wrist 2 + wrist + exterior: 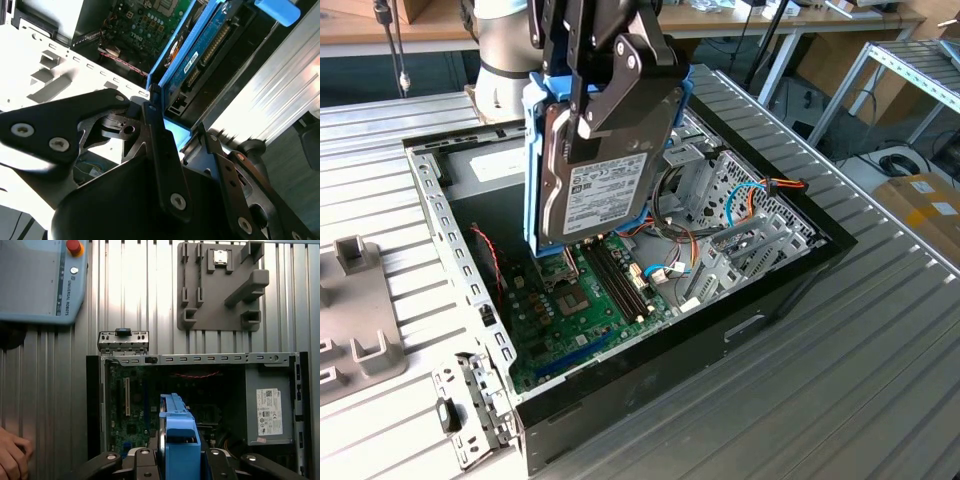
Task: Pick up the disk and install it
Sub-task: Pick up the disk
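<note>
The disk (605,185), grey metal with a white label in a light-blue carrier, hangs upright over the open computer case (790,290). My gripper (605,105) is shut on the disk from above, with one black finger across its labelled face. In the second wrist view the gripper (175,117) clamps the disk's edge (200,55), with the green motherboard (150,10) beyond. In the first wrist view the disk (179,432) shows edge-on between the fingers of the gripper (181,462), above the case (95,390). The metal drive cage (740,230) with cables sits at the exterior view's right of the disk.
A grey fixture plate (360,330) (220,290) lies on the ribbed table beside the case. A small metal bracket (470,400) (123,340) rests near the case's corner. A teach pendant (40,280) and a person's hand (12,452) are on the table. Shelving (910,70) stands behind.
</note>
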Action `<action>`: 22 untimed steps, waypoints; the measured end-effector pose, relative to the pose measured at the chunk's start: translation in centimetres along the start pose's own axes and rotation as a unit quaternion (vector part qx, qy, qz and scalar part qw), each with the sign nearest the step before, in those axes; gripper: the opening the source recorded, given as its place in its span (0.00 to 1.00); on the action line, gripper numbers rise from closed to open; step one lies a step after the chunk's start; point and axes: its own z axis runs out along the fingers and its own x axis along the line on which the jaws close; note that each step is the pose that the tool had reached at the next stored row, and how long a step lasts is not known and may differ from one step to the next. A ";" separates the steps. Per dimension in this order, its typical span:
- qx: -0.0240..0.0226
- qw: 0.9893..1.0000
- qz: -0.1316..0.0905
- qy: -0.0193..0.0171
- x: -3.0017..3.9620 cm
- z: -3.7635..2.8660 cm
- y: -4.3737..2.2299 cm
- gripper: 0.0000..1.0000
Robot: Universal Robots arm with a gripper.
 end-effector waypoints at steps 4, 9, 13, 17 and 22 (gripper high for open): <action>0.000 1.000 0.000 0.000 0.05 0.00 -0.11 0.37; 0.000 1.000 0.000 0.000 0.11 0.00 -0.21 0.37; 0.000 1.000 0.000 0.000 0.17 0.00 -0.30 0.37; 0.000 1.000 0.000 0.000 0.22 0.00 -0.39 0.37; 0.000 1.000 0.000 0.000 0.29 0.00 -0.55 0.37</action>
